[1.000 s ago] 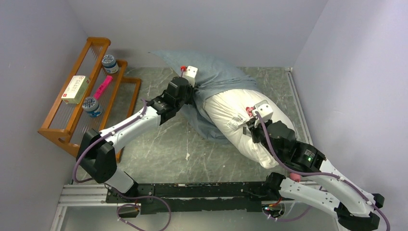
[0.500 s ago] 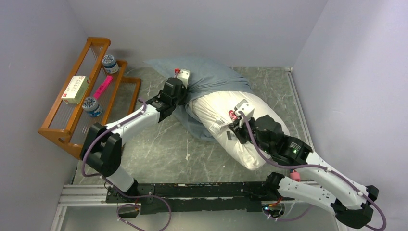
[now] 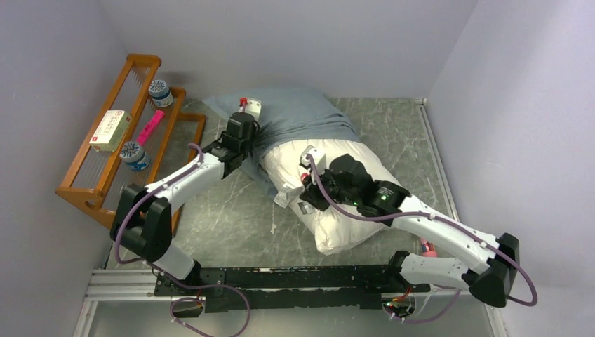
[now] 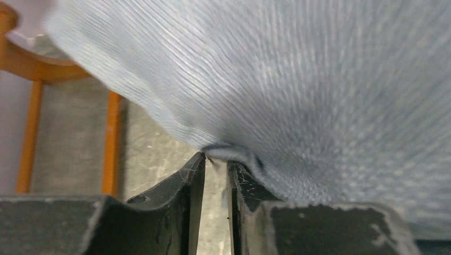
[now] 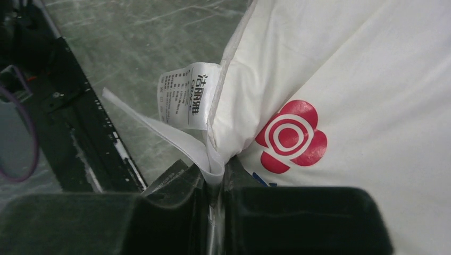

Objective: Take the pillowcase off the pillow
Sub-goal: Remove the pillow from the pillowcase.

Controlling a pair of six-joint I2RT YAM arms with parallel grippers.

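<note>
- Grey-blue pillowcase (image 4: 319, 79) is touched at a pucker by the left gripper (image 4: 215, 159), jaws narrowly parted
- White pillow (image 5: 345, 69) is pinched at its edge by the right gripper (image 5: 215, 178)

Robot lab cell, no question about it: bare grey walls (image 3: 295, 42) box in a marbled tabletop (image 3: 224, 217). Two white-and-black robot arms, left (image 3: 189, 179) and right (image 3: 438, 228), sit bolted to a metal rail (image 3: 119, 284), purple cables (image 3: 247, 312) looping out, and a wooden rack (image 3: 84, 193) of props stands at the left.
</note>
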